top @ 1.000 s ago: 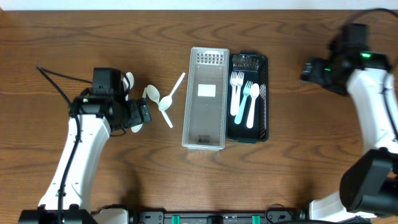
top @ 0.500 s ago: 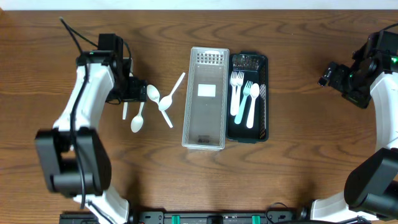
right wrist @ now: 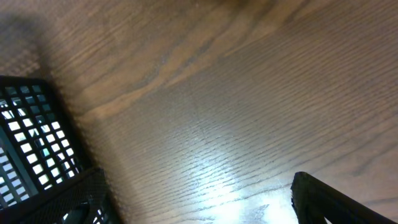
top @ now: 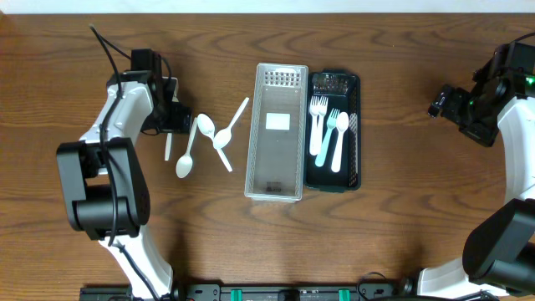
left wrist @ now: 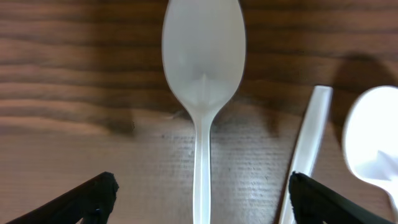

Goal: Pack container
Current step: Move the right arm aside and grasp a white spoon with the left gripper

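Observation:
Several white plastic spoons lie left of a clear, empty container [top: 276, 180]. One spoon [top: 185, 157] lies with its bowl toward the front, and two more spoons [top: 219, 135] lie close by. My left gripper [top: 174, 119] is open just above the table. It straddles the handle of a spoon [left wrist: 203, 56] without touching it [left wrist: 202, 190]. Another spoon handle [left wrist: 308, 155] lies beside the right finger. A black basket [top: 355, 125] holds three forks [top: 337, 140]. My right gripper [top: 443, 100] is open and empty over bare wood [right wrist: 199, 186].
The black basket stands against the clear container's right side, and its mesh corner shows in the right wrist view [right wrist: 25, 124]. A spoon bowl [left wrist: 373, 143] lies at the right edge of the left wrist view. The table is dark wood.
My left gripper has moved farther away from me, over a spoon handle. My right arm has drawn back to the right.

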Tool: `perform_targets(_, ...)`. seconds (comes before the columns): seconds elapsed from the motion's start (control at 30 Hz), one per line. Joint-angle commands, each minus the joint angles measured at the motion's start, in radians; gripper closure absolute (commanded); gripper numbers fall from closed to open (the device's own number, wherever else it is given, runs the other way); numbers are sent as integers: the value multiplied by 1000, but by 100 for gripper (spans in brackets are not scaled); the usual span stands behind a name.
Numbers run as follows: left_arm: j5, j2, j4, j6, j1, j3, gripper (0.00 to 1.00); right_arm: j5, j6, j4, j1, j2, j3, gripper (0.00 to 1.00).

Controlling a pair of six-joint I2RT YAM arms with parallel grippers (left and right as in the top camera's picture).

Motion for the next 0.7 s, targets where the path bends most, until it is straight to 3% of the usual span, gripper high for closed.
perform_targets(0.0,-8,41,12,32,0,16,22,-4,2,-6,-5,-10,11,2)
perform_targets(0.2,-8,68,27,32,0,16,51,-4,2,-22,-5,-10,11,7)
perform_targets(0.33,-8,68,47,32,0,11,54,-4,2,-32,-5,-10,11,10)
perform_targets(0.43,-8,68,50,33,0,10,64,-4,2,-33,-5,-10,11,10)
perform_targets(0.57,-8,67,41,33,0,10,94,-4,-15,-32,-5,-10,11,11)
perform_targets(0.67,-8,63,17,33,0,11,94,-4,-21,-40,-3,-10,11,13)
